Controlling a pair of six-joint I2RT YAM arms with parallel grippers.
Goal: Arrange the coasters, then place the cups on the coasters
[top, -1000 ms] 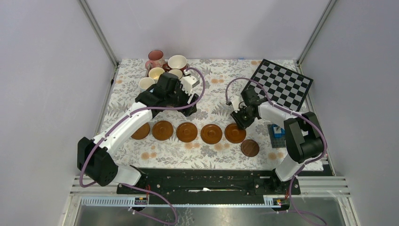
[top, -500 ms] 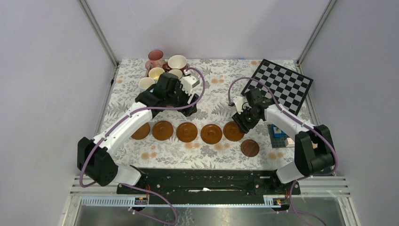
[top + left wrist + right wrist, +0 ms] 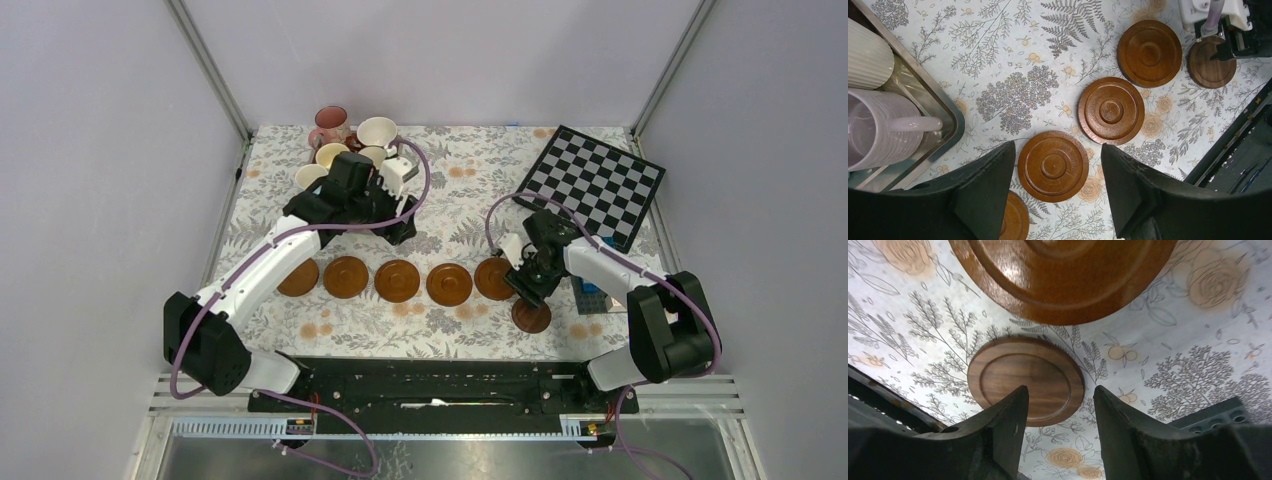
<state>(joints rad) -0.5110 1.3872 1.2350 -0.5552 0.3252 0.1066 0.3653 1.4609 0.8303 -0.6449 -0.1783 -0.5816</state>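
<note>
Coasters (image 3: 397, 281), brown wood, five in a level row across the near half of the table (image 3: 470, 160), evenly gapped, seemingly so that each can take one cup. The sixth, the dark coaster (image 3: 531, 320), lies out of line, nearer the near edge and just right of the row's right end. Cups (image 3: 377, 131) clustered at the far left corner, none yet on a coaster. Chessboard (image 3: 595, 183) at the far right corner; blue bricks (image 3: 592, 290) by the right edge, partly hidden. Left wrist view: left claw (image 3: 1058, 149) wide and empty, hanging above the left part of the row, with one coaster showing between its fingers. A lilac cup (image 3: 873, 130) and a white ribbed cup (image 3: 863, 55) stand in a metal tray (image 3: 950, 117) at the picture's left. The claw is likely poised between cups and row, ready to begin fetching. Right wrist view: right claw (image 3: 1060, 390) parted, gripping nothing, its fingers straddling the far rim of the dark coaster, which lies flat on the table. Whether they touch it cannot be told. Judged purpose: to take up this stray and bring it into line at the row's right end.
</note>
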